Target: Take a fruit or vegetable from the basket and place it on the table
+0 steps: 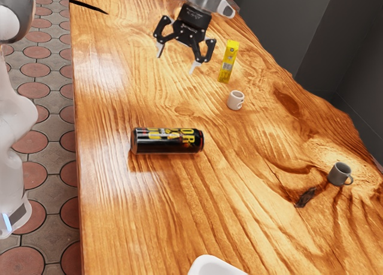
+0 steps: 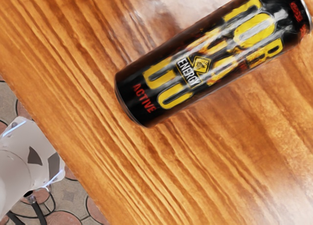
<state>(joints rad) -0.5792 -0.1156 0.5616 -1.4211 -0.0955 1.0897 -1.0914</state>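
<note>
High over the far part of the wooden table (image 1: 114, 197), my gripper (image 1: 177, 61) stands open, its two fingertips well apart with nothing between them. No fruit, vegetable or basket can be made out in the exterior view. A white container (image 1: 214, 268) is cut off by that view's lower edge, and its contents are hidden.
A black energy drink can (image 1: 167, 141) lies on its side mid-table, and the wrist view has the same can (image 2: 210, 56) large. A white mug (image 1: 235, 100), a yellow carton (image 1: 228, 62) and a grey mug (image 1: 339, 174) stand toward the exterior view's right.
</note>
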